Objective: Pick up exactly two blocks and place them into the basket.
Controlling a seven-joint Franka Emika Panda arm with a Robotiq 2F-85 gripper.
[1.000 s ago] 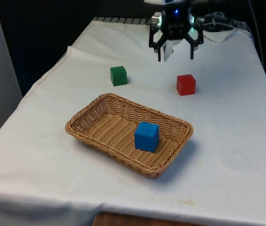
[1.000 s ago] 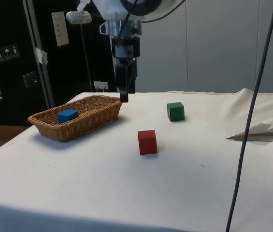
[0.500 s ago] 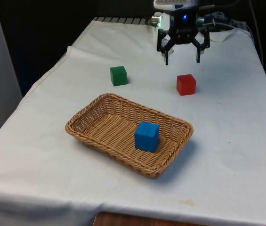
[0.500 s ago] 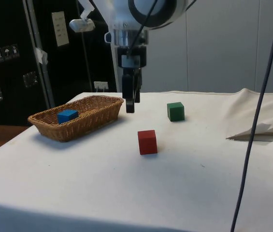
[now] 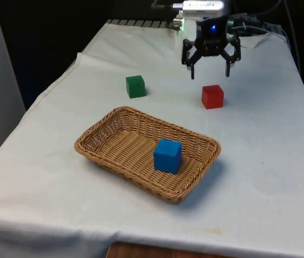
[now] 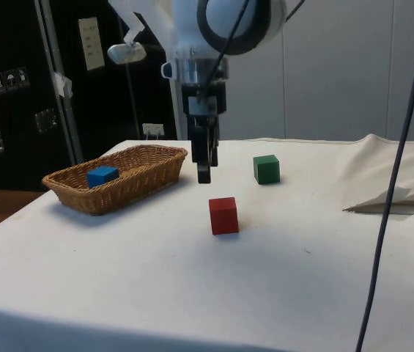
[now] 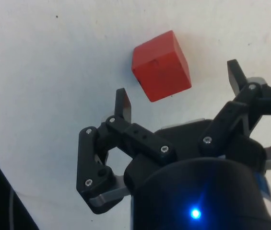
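Observation:
A wicker basket [image 5: 108,134] [image 6: 137,174] lies on the white cloth with a blue block [image 5: 167,155] [image 6: 102,176] inside it. A red block [image 5: 212,96] [image 6: 223,215] [image 7: 161,64] stands on the cloth beyond the basket, toward the front view's right. A green block [image 5: 135,86] [image 6: 267,169] stands off to the front view's left. My gripper [image 5: 211,74] [image 6: 204,174] [image 7: 181,86] hangs open in the air above the red block, slightly toward the basket, with nothing between its fingers.
A crumpled fold of cloth [image 6: 397,199] and a hanging cable [image 6: 386,176] are at the side view's right. Bare cloth surrounds the red block and the basket.
My gripper has moved toward the front view's right and come down, from above the cloth between the blocks to just over the red block. The blocks and the basket have stayed put.

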